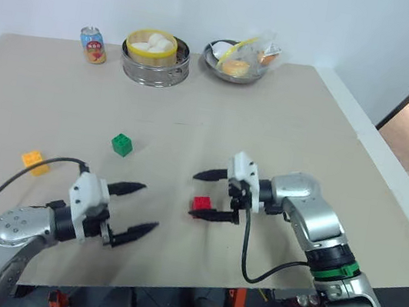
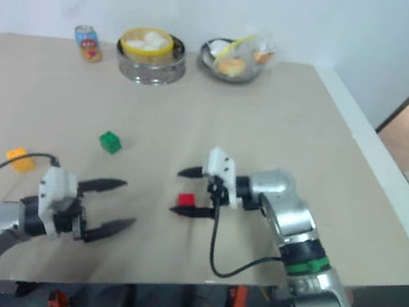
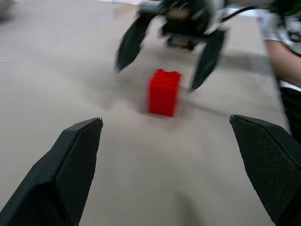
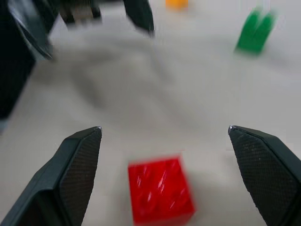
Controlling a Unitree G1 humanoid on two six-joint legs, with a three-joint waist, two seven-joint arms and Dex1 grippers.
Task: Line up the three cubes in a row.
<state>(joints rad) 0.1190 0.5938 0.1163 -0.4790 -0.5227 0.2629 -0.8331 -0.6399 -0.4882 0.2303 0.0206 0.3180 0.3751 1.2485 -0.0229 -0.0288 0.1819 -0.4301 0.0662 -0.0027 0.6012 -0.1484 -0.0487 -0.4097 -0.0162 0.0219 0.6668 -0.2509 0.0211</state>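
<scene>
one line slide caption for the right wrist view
Open right gripper over small red plastic studded cube on beige table.

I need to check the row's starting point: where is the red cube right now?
In the left eye view the red cube sits on the table right of centre, between the open fingers of the right hand, untouched.

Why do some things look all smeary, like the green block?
In the right wrist view the green cube is streaked and the red cube looks soft; the left gripper behind is smeared too. In the left wrist view the right gripper is fuzzy. In the left eye view everything looks sharper, and the can shines a little.
</scene>
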